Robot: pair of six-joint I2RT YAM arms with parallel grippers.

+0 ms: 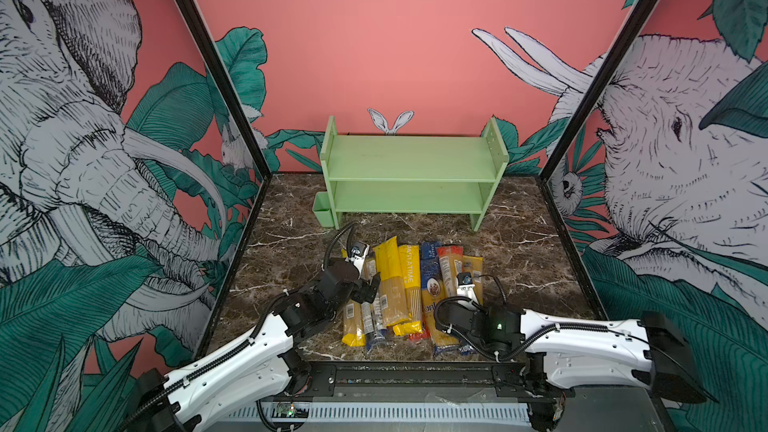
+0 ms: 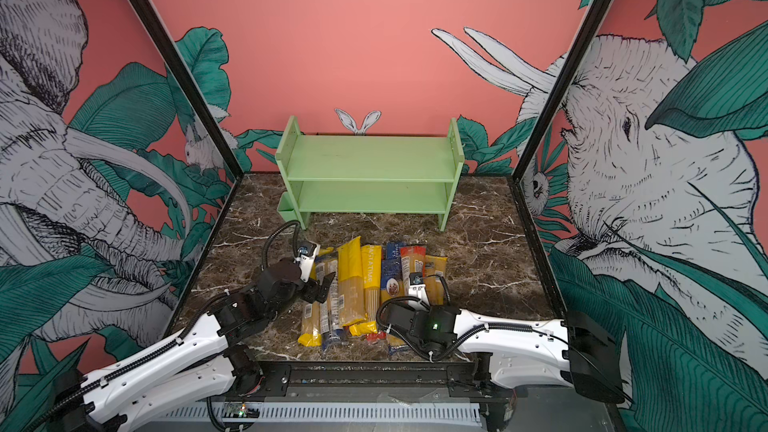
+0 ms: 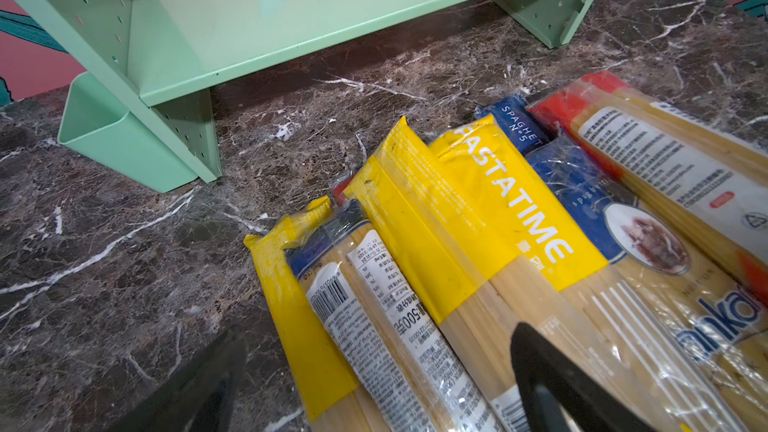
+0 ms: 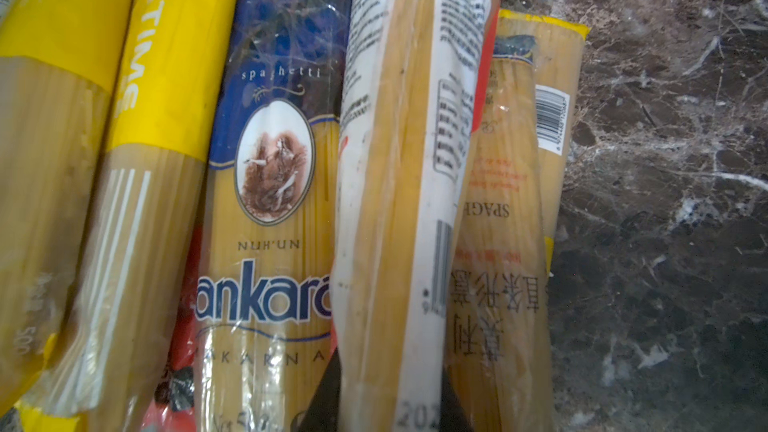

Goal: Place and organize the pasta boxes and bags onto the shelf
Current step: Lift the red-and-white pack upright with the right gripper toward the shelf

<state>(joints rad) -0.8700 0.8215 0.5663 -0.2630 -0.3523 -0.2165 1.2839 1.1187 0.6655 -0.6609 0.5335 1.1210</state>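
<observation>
Before the shelf (image 1: 411,160), on the marble table (image 1: 519,251): packs (image 1: 409,288) heaped side by side, long axes pointing toward the shelf, several overlapping, well apart from its feet. Shelf itself against the pink back wall, cup (image 1: 322,209) hung low on one side panel. At the cup side of the heap: left gripper (image 1: 369,288), jaws spread wide. Seen from the left wrist, fingers (image 3: 561,384) far apart, one over bare table, the other above a yellow-ended pack (image 3: 415,243); contact with it impossible to tell. At the heap's side away from the cup: right gripper (image 4: 388,405), closed around the red pack (image 4: 399,160), one dark finger on each flank, near the end farthest from the shelf. Red pack white label up, slightly tilted, overlapping the edge of the Ankara pack (image 4: 270,243) toward the cup and a paler pack with Chinese print (image 4: 494,284) on the opposite flank. Beyond that, outermost from the cup, a yellow-topped pack (image 4: 557,60) with a barcode. Mid-heap: PASTATIME pack (image 3: 511,209), lettering up, just beside the Ankara pack. At the shelf end, poking out between them, a blue pack (image 3: 519,126) marked N°5.
</observation>
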